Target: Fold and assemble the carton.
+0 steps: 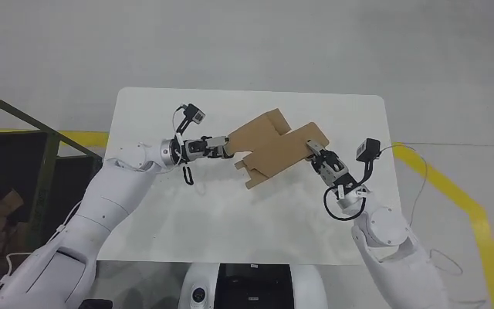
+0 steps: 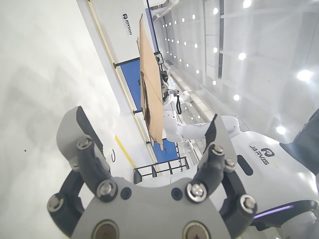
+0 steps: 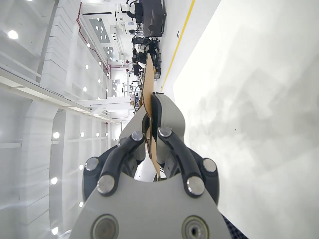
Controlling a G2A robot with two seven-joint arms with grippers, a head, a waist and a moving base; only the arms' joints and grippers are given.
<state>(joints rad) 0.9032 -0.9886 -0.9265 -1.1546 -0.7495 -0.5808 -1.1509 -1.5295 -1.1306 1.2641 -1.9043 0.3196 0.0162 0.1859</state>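
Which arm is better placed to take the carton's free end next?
Left, I'd judge: the left jaws stand open and empty, facing the free end of the carton. The right jaws are shut on its other end, steadying it.

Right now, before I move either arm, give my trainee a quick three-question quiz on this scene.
1. True or false: the left end effector is shut on the carton.
2. Pick one. The right end effector is: A) open, away from the carton; B) shut on the carton's edge; C) holding a roll of tape.
3. Short answer: what colour is the table under the carton?

Key
1. False: its fingers are open and hold nothing, near the carton's edge.
2. B
3. White
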